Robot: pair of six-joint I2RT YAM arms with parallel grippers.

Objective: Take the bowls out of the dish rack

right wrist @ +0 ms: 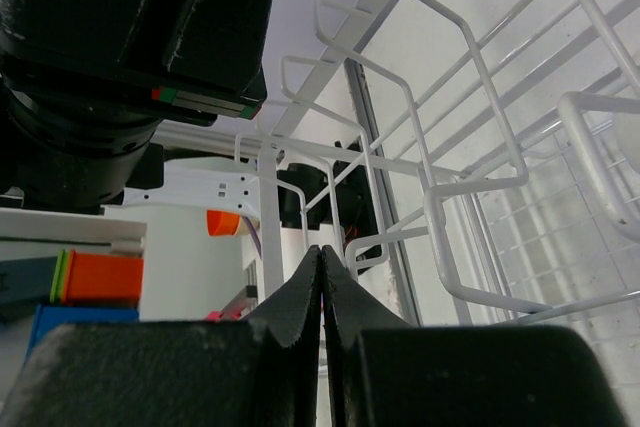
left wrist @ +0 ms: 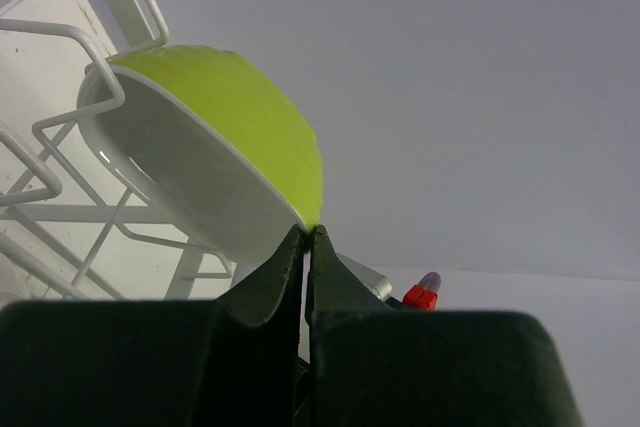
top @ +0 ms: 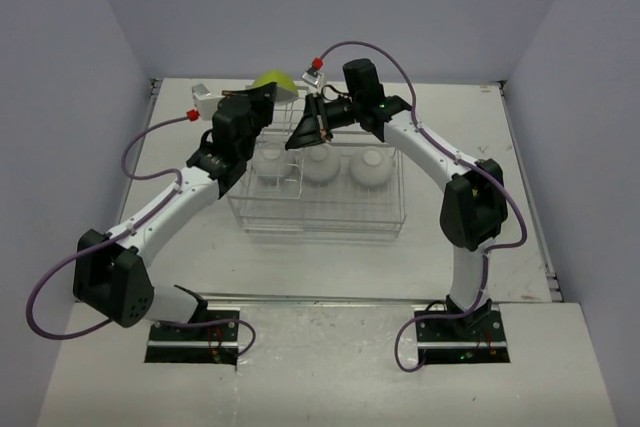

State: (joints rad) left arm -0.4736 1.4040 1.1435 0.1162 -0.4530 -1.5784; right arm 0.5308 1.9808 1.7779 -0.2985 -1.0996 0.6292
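Observation:
A lime-yellow bowl [top: 276, 82] with a white inside is pinched by its rim in my left gripper [top: 267, 97], which is shut on it. In the left wrist view the bowl [left wrist: 240, 117] is tilted on edge just above the fingertips [left wrist: 309, 237], and a wire loop of the dish rack [left wrist: 60, 177] crosses its far rim. The dish rack [top: 320, 219] sits mid-table with three white bowls [top: 322, 164] upside down inside. My right gripper [top: 292, 143] is shut on nothing, and hangs over the rack's slotted left end [right wrist: 470, 177].
The two arms come close together above the rack's left end, with the left wrist just beside the right gripper. The back wall stands close behind the rack, and bare table lies to the rack's left, right and front.

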